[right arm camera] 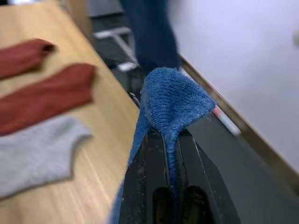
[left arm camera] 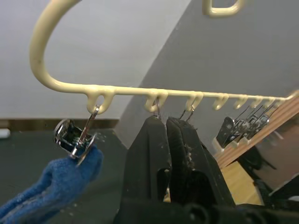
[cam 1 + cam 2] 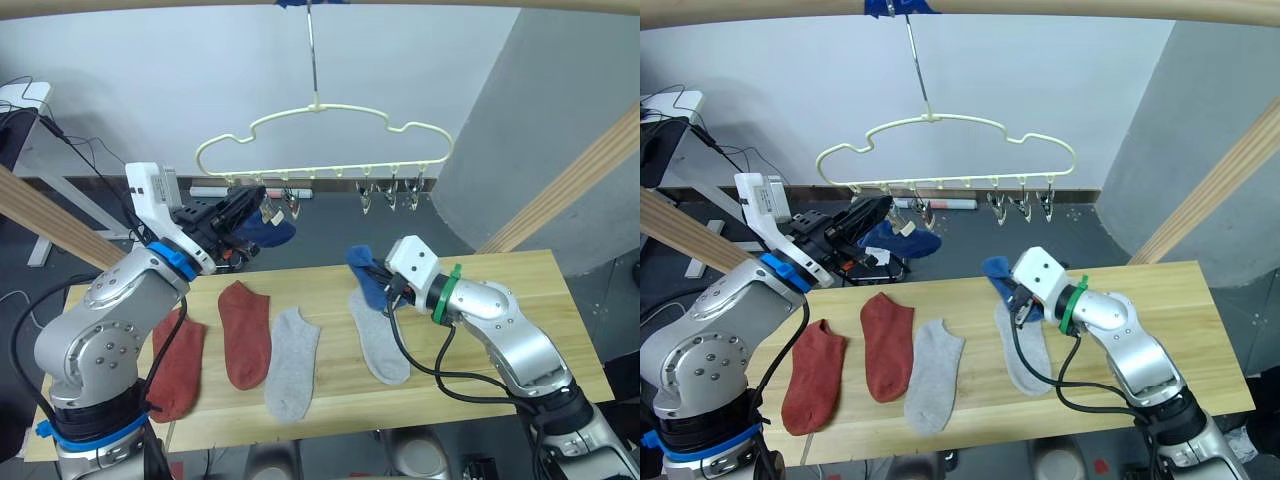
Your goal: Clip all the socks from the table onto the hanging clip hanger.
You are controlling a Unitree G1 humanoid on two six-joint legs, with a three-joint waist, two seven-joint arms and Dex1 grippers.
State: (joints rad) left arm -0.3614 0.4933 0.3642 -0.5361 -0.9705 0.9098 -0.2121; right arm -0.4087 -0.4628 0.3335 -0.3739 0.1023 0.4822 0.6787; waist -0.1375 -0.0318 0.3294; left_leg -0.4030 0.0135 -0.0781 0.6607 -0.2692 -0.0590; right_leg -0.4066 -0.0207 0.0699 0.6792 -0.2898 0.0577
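The cream clip hanger (image 3: 320,140) hangs from the top pole, with silver clips (image 3: 390,195) along its lower bar. One blue sock (image 2: 56,186) hangs pinched in the end clip (image 2: 72,140). My left gripper (image 3: 250,205) is raised beside it, fingers (image 2: 149,140) shut, tips just under the neighbouring clip rings. Whether a clip sits between them is hidden. My right gripper (image 3: 385,285) is shut on the other blue sock (image 3: 365,270), lifted over the table (image 3: 520,290). Two red socks (image 3: 180,365) (image 3: 246,330) and two grey socks (image 3: 293,362) (image 3: 380,335) lie flat.
Slanted wooden frame poles (image 3: 570,185) (image 3: 40,215) stand at both sides of the table. A white desk (image 3: 25,95) with cables is at the back left. Dark floor lies beyond the table's far edge.
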